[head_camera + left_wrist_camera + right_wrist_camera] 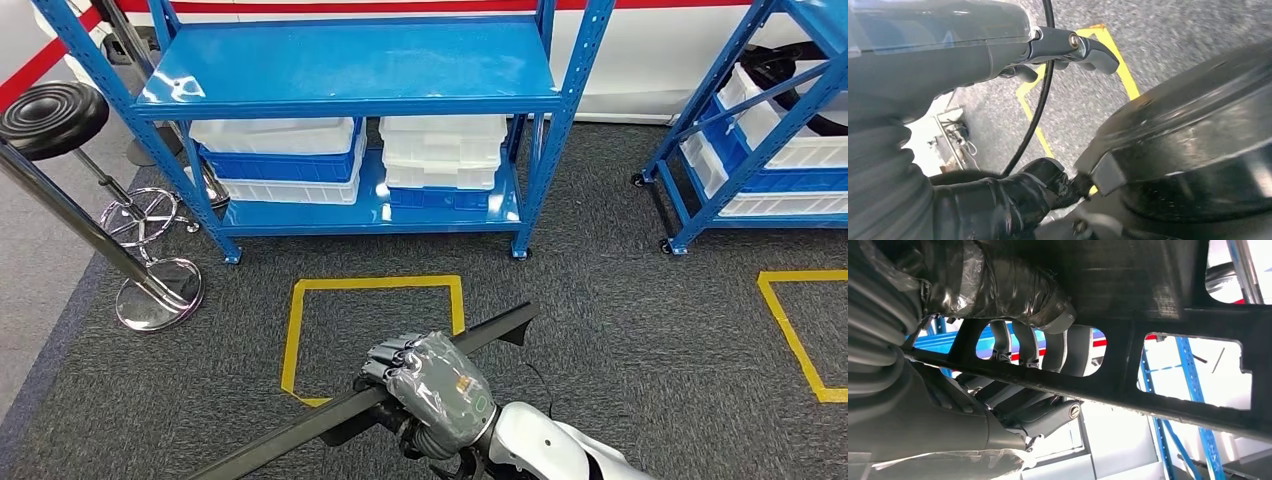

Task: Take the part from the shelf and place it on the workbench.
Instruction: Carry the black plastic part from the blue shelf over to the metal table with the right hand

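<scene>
On grey carpet before the blue shelf [350, 70], your right hand [432, 385] grips the long black part [300, 432]; keep it level while turning; left hand's [998, 200] state I cannot tell.

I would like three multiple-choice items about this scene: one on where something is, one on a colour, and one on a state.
1. Where are the white and blue bins?
A. On the top shelf of the rack
B. On the lower shelf of the rack
C. On the carpet inside the yellow square

2. What colour is the rack's frame?
A. Blue
B. Green
C. Orange

3. What is the right hand doing?
A. Hanging open, holding nothing
B. Resting on the stool
C. Gripping a long black part

Answers:
1 B: the bins sit on the lower shelf of the rack, and its top shelf is bare.
2 A: the posts and shelves are blue.
3 C: the right hand has its fingers wrapped round the black part above the carpet.
</scene>
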Motion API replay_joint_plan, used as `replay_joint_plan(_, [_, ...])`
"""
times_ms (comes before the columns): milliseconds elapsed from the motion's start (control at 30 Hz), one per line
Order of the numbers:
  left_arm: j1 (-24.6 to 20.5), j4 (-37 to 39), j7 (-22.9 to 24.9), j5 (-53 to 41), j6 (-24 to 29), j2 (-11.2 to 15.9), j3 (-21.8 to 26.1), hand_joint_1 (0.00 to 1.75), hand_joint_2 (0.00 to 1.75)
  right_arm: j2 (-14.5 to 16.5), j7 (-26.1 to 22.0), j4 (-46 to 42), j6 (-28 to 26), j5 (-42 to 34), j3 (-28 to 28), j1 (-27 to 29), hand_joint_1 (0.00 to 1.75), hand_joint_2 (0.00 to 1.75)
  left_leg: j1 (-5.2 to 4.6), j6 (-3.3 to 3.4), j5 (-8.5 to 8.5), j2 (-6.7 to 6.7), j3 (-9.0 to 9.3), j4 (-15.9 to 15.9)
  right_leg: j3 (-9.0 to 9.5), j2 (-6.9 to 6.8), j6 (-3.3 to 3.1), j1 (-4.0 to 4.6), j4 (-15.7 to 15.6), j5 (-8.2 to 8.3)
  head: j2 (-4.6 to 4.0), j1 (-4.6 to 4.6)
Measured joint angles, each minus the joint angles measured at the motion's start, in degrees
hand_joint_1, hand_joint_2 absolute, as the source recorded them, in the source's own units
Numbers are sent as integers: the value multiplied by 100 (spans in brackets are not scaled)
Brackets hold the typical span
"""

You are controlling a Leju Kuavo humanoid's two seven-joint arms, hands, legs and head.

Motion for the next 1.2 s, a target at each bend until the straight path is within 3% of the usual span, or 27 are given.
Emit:
replay_joint_plan(67, [-26, 92, 71, 4, 63, -55, -2, 0, 175, 0, 15, -3, 29, 42, -27, 10, 175, 175, -39, 72, -188, -20, 241, -431, -44, 3, 79, 9, 39, 72, 0, 2])
replay_joint_plan(133, [-51, 159, 134, 25, 118, -93, -3, 0, 175, 0, 43, -2, 45, 74, -39, 24, 175, 175, -51, 191, -161, -8, 198, -472, -53, 4, 159, -3, 42, 123, 0, 4])
replay_joint_plan(167, [-65, 183, 155, 36, 134, -109, -2, 0, 175, 0, 58, -2, 47, 81, -47, 32, 175, 175, -54, 251, -121, 5, 171, -472, -84, 7, 189, -14, 103, 59, 0, 4])
replay_joint_plan(233, [-80, 229, 185, 55, 134, -130, -2, 0, 175, 0, 83, -1, 50, 90, -74, 46, 175, 175, -61, 359, -32, 41, 101, -477, -269, 16, 215, -27, 580, -332, 1, 5])
replay_joint_plan(300, [-80, 281, 201, 70, 88, -145, -2, 0, 175, 0, 92, 2, 53, 93, -100, 61, 175, 175, -94, 409, 49, 60, 1, -465, -529, 27, 221, -15, 1358, -799, 2, 5])
replay_joint_plan(333, [-78, 316, 200, 90, 33, -151, -2, 0, 175, 0, 95, 7, 55, 95, -107, 70, 175, 175, -114, 419, 84, 64, -51, -456, -583, 32, 216, -8, 1613, -911, 2, 4])
replay_joint_plan(367, [-76, 363, 181, 111, -49, -156, -2, 0, 175, 0, 96, 13, 55, 95, -111, 78, 175, 175, -135, 424, 111, 65, -97, -444, -526, 36, 197, -1, 1656, -911, 2, 4])
replay_joint_plan(400, [-74, 427, 145, 137, -159, -161, -1, 0, 175, 0, 96, 18, 55, 95, -117, 83, 175, 175, -154, 426, 128, 63, -128, -432, -351, 38, 162, 15, 1468, -814, 1, 4])
replay_joint_plan(467, [-70, 609, 31, 176, -422, -190, 1, 0, 175, 1, 95, 25, 53, 95, -135, 79, 175, 175, -184, 418, 145, 60, -162, -409, 197, 37, 33, 67, 675, -558, 1, 3])
replay_joint_plan(533, [-71, 818, -63, 203, -625, -236, 2, 0, 175, 4, 91, 28, 51, 92, -157, 69, 175, 175, -191, 383, 164, 62, -199, -384, 502, 30, -71, 124, 130, -452, 1, 5])
replay_joint_plan(600, [-75, 1002, -114, 224, -738, -265, 3, 0, 175, 7, 88, 37, 50, 89, -170, 62, 175, 175, -179, 325, 197, 67, -228, -378, 499, 29, -105, 153, 46, -438, 1, 10])
replay_joint_plan(667, [-80, 1165, -143, 234, -820, -280, 5, 0, 175, 19, 87, 44, 49, 84, -175, 58, 175, 175, -177, 266, 134, 58, -254, -328, 498, 13, -141, 113, -24, -368, 1, 10])
replay_joint_plan(700, [-82, 1240, -153, 233, -861, -295, 7, 0, 175, 29, 87, 47, 49, 81, -176, 53, 175, 175, -177, 239, 6, 49, -306, -196, 490, 2, -166, 90, -61, -325, 1, 8])
replay_joint_plan(767, [-85, 1405, -171, 232, -952, -334, 9, 0, 175, 49, 90, 61, 50, 78, -176, 43, 175, 175, -157, 190, -415, 36, -531, 383, 429, -12, -192, 75, -75, -260, 0, 6])
replay_joint_plan(833, [-84, 1573, -188, 232, -1049, -385, 8, 0, 175, 60, 113, 93, 52, 89, -176, 41, 175, 175, -125, 136, -727, 35, -761, 1037, 313, -26, -186, 79, -15, -225, 0, 5])
replay_joint_plan(867, [-84, 1661, -201, 232, -1103, -413, 8, 0, 175, 62, 134, 115, 54, 96, -178, 42, 175, 175, -107, 111, -737, 36, -764, 1138, 250, -41, -177, 77, 26, -211, 0, 5])
replay_joint_plan(900, [-85, 1751, -219, 232, -1160, -438, 7, 0, 175, 66, 158, 139, 54, 102, -182, 42, 175, 175, -90, 91, -643, 42, -659, 1014, 189, -59, -165, 71, 71, -199, 1, 5])
replay_joint_plan(967, [-101, 1926, -262, 232, -1276, -490, 7, 0, 175, 79, 195, 184, 54, 106, -216, 42, 175, 175, -65, 71, -358, 103, -224, 282, 88, -103, -129, 56, 159, -175, 2, 5])
replay_joint_plan(1033, [-128, 2095, -303, 232, -1379, -558, 7, 0, 175, 95, 210, 228, 51, 106, -272, 37, 175, 175, -86, 109, -177, 155, 19, -242, 39, -149, -66, 62, 210, -135, 1, 7])
replay_joint_plan(1133, [-141, 2322, -338, 232, -1464, -647, 7, 0, 175, 112, 211, 292, 48, 105, -325, 30, 175, 175, -117, 236, -49, 87, -47, -300, 33, -222, 61, 70, 180, -35, 1, 8])
replay_joint_plan(1167, [-144, 2374, -342, 232, -1476, -672, 7, 0, 175, 115, 212, 313, 48, 104, -333, 31, 175, 175, -110, 275, 11, 65, -73, -316, 17, -209, 98, 60, 194, -65, 1, 9])
replay_joint_plan(1200, [-150, 2422, -344, 232, -1486, -696, 7, 0, 175, 117, 212, 331, 48, 104, -342, 32, 175, 175, -100, 325, 85, 49, -118, -336, -24, -162, 127, 53, 292, -209, 1, 9])
